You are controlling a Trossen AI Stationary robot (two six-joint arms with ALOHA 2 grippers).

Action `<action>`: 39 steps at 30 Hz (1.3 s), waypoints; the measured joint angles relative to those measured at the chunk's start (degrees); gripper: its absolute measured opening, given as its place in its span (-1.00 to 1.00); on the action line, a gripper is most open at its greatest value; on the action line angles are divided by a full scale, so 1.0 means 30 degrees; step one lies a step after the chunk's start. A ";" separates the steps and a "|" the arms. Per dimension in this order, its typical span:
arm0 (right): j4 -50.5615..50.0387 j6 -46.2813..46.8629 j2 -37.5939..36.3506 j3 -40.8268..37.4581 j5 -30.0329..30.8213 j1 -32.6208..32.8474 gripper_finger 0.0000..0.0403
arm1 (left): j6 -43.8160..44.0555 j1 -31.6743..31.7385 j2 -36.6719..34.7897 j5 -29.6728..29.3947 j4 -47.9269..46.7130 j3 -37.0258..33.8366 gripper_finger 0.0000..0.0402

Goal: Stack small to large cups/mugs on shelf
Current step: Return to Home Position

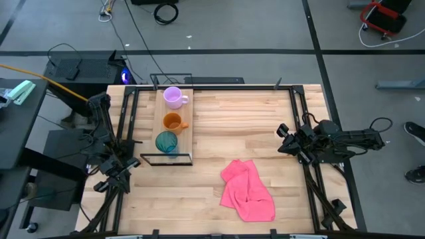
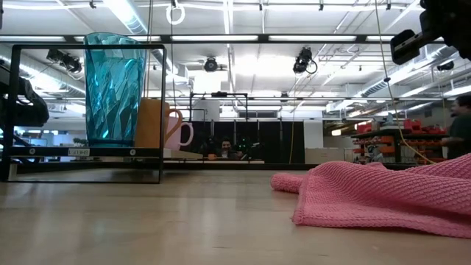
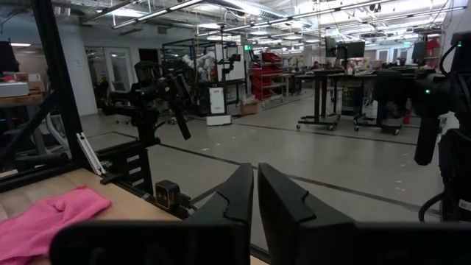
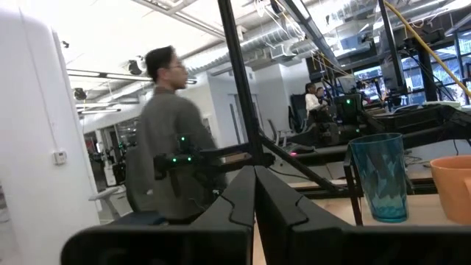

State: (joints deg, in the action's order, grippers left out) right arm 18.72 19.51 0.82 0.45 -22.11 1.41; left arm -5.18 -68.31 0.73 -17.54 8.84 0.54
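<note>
Three cups stand in a row on the light-wood shelf (image 1: 188,126) at the table's far left. The pale purple mug (image 1: 174,97) stands farthest back, the orange mug (image 1: 172,122) in the middle, and the teal patterned cup (image 1: 166,141) nearest. Each rests on its base. The teal cup also shows in the low view (image 2: 112,89) and in the right wrist view (image 4: 378,177). My left gripper (image 3: 255,193) is shut and empty at the table's left edge. My right gripper (image 4: 255,193) is shut and empty at the table's right edge, level, pointing toward the shelf.
A crumpled pink cloth (image 1: 248,190) lies on the table's near right part. Black frame rails (image 1: 300,126) run along both table sides. A person (image 4: 169,140) stands beyond the table's right side. Bare wood lies between the shelf and the right arm.
</note>
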 joint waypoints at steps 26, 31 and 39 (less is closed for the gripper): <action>0.0005 0.0000 -0.0004 0.0007 0.0000 -0.0002 -0.92 | -0.0002 -0.0006 0.0000 0.0006 0.0001 0.0000 -0.83; 0.0007 0.0000 0.0001 0.0007 0.0000 0.0000 -0.92 | 0.0001 -0.0005 0.0000 0.0002 0.0000 0.0000 -0.80; 0.0000 0.0000 0.0001 0.0007 0.0000 -0.0007 -0.92 | -0.0003 -0.0001 0.0000 0.0007 0.0000 0.0000 -0.84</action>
State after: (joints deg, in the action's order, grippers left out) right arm 18.72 19.51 0.82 0.47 -22.11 1.39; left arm -5.19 -68.32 0.73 -17.52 8.84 0.54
